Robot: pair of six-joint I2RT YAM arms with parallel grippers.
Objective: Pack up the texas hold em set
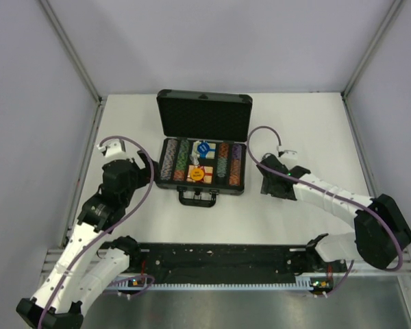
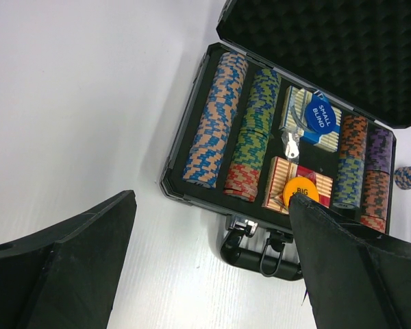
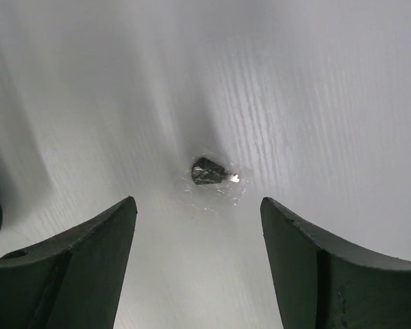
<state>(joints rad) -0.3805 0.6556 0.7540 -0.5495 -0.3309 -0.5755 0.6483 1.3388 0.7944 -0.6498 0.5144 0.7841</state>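
Observation:
The texas hold em set's black case lies open mid-table, its foam-lined lid standing up. In the left wrist view, rows of multicoloured chips, two card boxes, a blue button and an orange button fill the case, and its handle faces me. My left gripper hangs open just left of the case front, holding nothing. My right gripper is open low over the table right of the case, with a small dark key-like piece just beyond its fingertips.
A short stack of blue-white chips stands on the table outside the case's right wall. Grey walls with metal posts close in the white table on three sides. The arms' black base rail runs along the near edge.

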